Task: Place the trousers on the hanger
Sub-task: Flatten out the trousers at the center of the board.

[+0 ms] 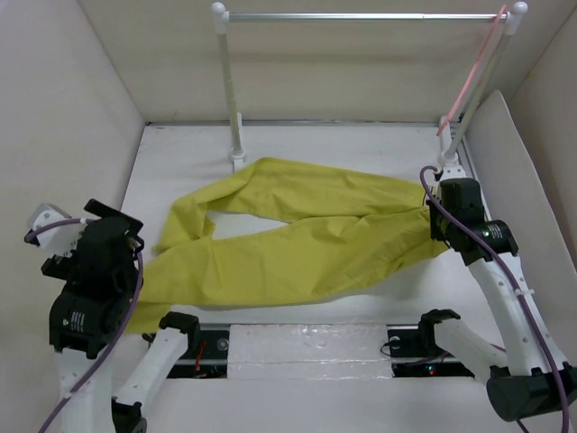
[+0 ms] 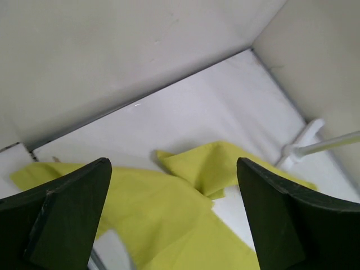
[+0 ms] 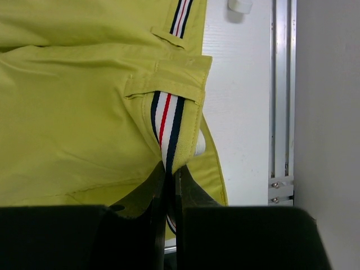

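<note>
**A:** Which step was it?

**B:** Early, by my read. The trousers lay flat on the table, waist to the right and legs running left. The hanger hung bare at the right end of the rack, well apart from the cloth. Nothing was on it yet.

**A:** Jaws?

**B:** The right gripper was pinched tight on the waistband, on the striped part just beside a belt loop. The left gripper was wide, with nothing between its fingers. There was yellow cloth below it, but no contact.

**A:** Arm poses?

**B:** The right arm was stretched forward along the right wall. Its wrist was low at the waist end, near the foot of the rack's right post. The left arm was folded back at the near-left corner, wrist raised over the leg ends and tilted toward the far-left corner.

**A:** Next move?

**B:** It looked like a hold-and-regrasp stage: one end secured, the other free. I'd expect the left to need a second hold, on a leg or the far side of the waist. That way the cloth lifts as a span instead of dragging. Then it has to be fed over the hanger's bar.

**A:** Risks?

**B:** The hanger was thin and slanted, and I only saw it edge-on from overhead. I couldn't tell how firmly its hook sat on the rail. A nudge might swing it or knock it off.
</note>
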`<state>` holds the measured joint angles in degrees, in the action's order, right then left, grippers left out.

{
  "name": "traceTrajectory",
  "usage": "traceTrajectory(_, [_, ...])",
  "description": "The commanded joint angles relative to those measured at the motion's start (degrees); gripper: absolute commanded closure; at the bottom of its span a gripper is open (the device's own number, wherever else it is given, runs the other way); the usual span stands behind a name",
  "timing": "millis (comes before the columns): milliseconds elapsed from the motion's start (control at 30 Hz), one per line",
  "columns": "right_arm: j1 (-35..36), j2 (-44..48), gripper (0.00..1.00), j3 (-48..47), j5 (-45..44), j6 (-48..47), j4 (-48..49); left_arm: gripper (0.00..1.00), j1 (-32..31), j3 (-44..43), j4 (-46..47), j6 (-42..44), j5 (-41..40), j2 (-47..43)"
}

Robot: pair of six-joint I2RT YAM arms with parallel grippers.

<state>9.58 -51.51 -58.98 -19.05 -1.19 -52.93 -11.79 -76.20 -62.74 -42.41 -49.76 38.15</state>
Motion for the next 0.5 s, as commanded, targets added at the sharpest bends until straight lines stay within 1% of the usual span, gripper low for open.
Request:
traceTrajectory(0, [-0.4, -1.0, 1.00, -2.5, -2.0, 0.3, -0.2, 0.08, 0.1, -1.2, 7.3, 3.7, 4.1, 2.4])
traceTrajectory(33, [-1.0, -1.9, 1.00, -3.0, -3.0, 0.1, 1.7, 0.04, 0.1, 2.3, 10.4, 6.4, 11.3, 7.2])
traceTrajectory(67, [-1.0, -2.8, 1.00, -3.0, -3.0, 0.0, 2.6, 0.04, 0.1, 5.0, 10.4, 6.5, 15.0, 9.5])
traceTrajectory(100, [-1.0, -3.9, 1.00, -3.5, -4.1, 0.0, 3.5, 0.04, 0.1, 7.6, 14.2, 6.2, 17.5, 11.3])
traceTrajectory(133, [-1.0, -5.3, 1.00, -4.4, -6.7, -0.2, 4.4, 0.04, 0.1, 13.5, 16.2, 2.4, 18.5, 12.7])
traceTrajectory(167, [-1.0, -6.8, 1.00, -5.3, -7.6, -0.1, 4.2, 0.04, 0.1, 16.2, 19.2, 0.7, 20.3, 13.8])
traceTrajectory(200, [-1.0, -9.9, 1.00, -6.7, -8.5, 0.4, 3.8, 0.04, 0.1, 19.0, 25.2, -0.7, 20.9, 13.7])
traceTrajectory(233, [-2.4, -10.8, 1.00, -8.0, -7.9, 0.6, 3.7, 0.05, 0.1, 23.3, 27.7, -1.5, 21.6, 13.4])
traceTrajectory(300, [-4.8, -11.8, 1.00, -8.3, -4.3, 1.1, 4.5, 0.04, 0.7, 26.4, 33.9, -2.6, 22.9, 14.1])
traceTrajectory(333, [-7.5, -11.5, 1.00, -7.9, 0.8, 1.1, 4.7, 0.02, 1.9, 27.8, 35.0, -2.8, 23.4, 15.4])
traceTrajectory(367, [-9.2, -11.3, 1.00, -5.7, 3.8, 3.9, 5.2, 0.02, 3.4, 27.9, 35.9, -2.6, 25.9, 19.3])
traceTrajectory(400, [-11.1, -10.6, 1.00, -4.1, 9.7, 4.5, 5.5, 0.01, 4.9, 27.7, 38.0, -2.0, 28.0, 21.2])
traceTrajectory(433, [-13.3, -9.2, 1.00, -1.9, 12.3, 5.2, 6.2, 0.01, 7.8, 27.5, 39.4, -1.2, 30.1, 23.3])
traceTrajectory(467, [-18.1, -8.4, 1.00, 3.7, 17.0, 6.1, 6.4, 0.01, 9.6, 27.4, 41.9, -0.6, 33.4, 28.2])
